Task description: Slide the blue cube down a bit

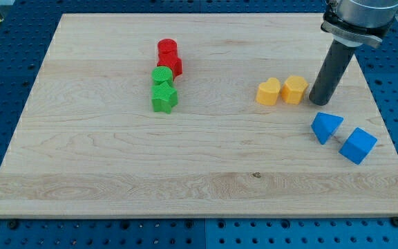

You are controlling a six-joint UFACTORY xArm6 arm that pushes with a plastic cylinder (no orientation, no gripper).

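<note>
The blue cube (358,145) lies on the wooden board (116,166) near the view's right edge. A blue triangular block (325,126) sits just to its left, apart from it. My tip (318,101) rests on the board above and to the left of the blue cube, just above the blue triangular block and right beside the yellow hexagonal block (295,89). It touches neither blue block.
A yellow heart block (269,91) sits left of the yellow hexagonal block. A red cylinder (167,48), a red star block (171,64), a green cylinder (162,75) and a green star block (164,97) form a column at the view's centre-left. The board's right edge is close to the blue cube.
</note>
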